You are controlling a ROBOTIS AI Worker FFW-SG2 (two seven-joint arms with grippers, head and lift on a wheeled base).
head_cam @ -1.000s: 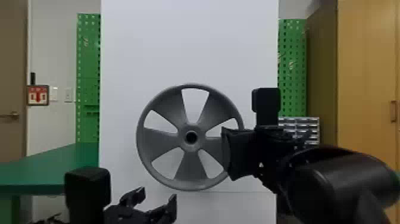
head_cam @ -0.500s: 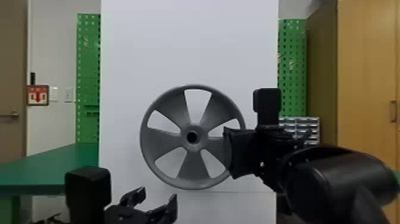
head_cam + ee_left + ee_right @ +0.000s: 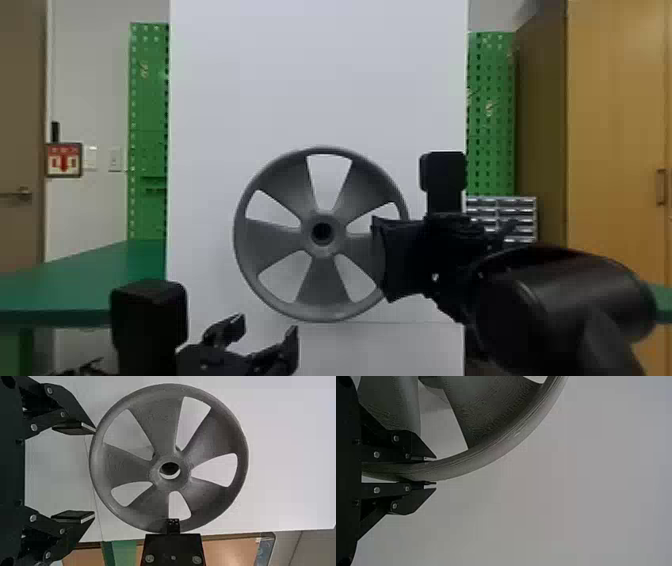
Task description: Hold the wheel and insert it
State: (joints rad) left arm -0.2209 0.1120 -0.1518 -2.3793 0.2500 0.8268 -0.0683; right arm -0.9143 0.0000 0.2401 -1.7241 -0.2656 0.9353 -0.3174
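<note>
R jaws hold the wheel [image 3: 287, 239] by its rim [image 3: 455, 468], upright before the white board [image 3: 320, 80]; L jaws are wide, w/ nothing inside. For good insertion, pls align the hub [image 3: 170, 485] first, then push slowly, w/o tilt.

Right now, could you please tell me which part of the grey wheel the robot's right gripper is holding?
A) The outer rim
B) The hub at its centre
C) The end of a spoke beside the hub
A, since the right gripper has its two fingers on either side of the rim of the wheel.
</note>
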